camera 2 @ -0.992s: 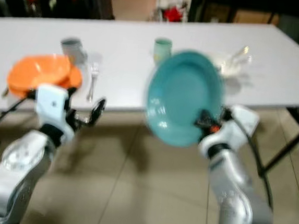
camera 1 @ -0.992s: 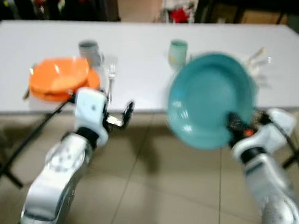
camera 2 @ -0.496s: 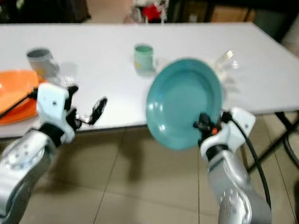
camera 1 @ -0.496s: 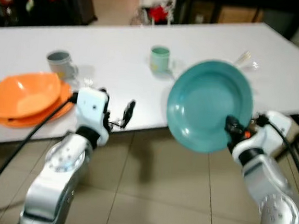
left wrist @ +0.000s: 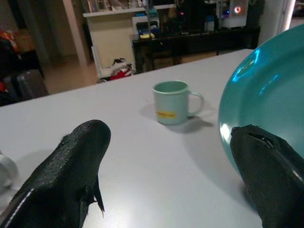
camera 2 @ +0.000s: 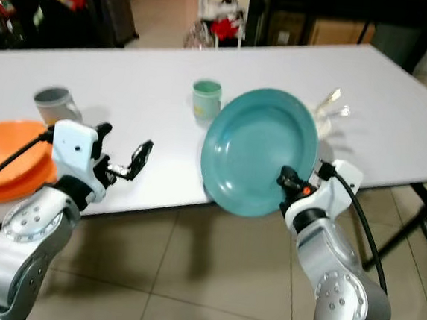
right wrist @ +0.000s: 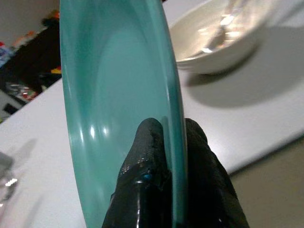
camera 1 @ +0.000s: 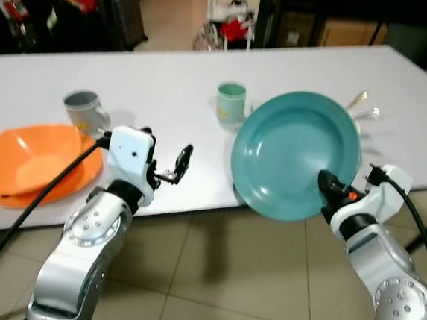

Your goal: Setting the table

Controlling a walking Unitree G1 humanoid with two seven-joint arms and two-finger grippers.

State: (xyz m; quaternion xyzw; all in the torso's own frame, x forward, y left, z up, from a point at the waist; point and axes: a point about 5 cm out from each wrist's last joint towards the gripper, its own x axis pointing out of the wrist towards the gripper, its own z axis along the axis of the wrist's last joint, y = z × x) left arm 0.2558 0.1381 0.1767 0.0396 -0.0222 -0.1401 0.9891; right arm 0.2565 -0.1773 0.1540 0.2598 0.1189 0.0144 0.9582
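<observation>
teal plate (camera 1: 295, 154); orange bowl (camera 1: 30, 162), white table (camera 1: 161, 73)

Long white worktop (camera 1: 168, 81) runs across the room, dark folding legs (camera 2: 418, 215) at its right end. Beige tiled floor (camera 1: 210, 279) with dark grout lines underneath. Behind it dim clutter: dark luggage (camera 1: 125, 14), red items (camera 1: 236, 29), cardboard boxes (camera 1: 352, 33), a cream cabinet (left wrist: 114, 40). Lighting soft, background shadowed.

camera: has swung sideways and closed in on the surface (camera 1: 167, 88); blur gone, frame now sharp
teal plate (camera 1: 296, 156): carried forward by right hand (camera 1: 327, 189), now overlapping the surface's near edge instead of hanging over the floor
orange bowl (camera 1: 29, 170): now at the frame's left edge from the camera shift
</observation>
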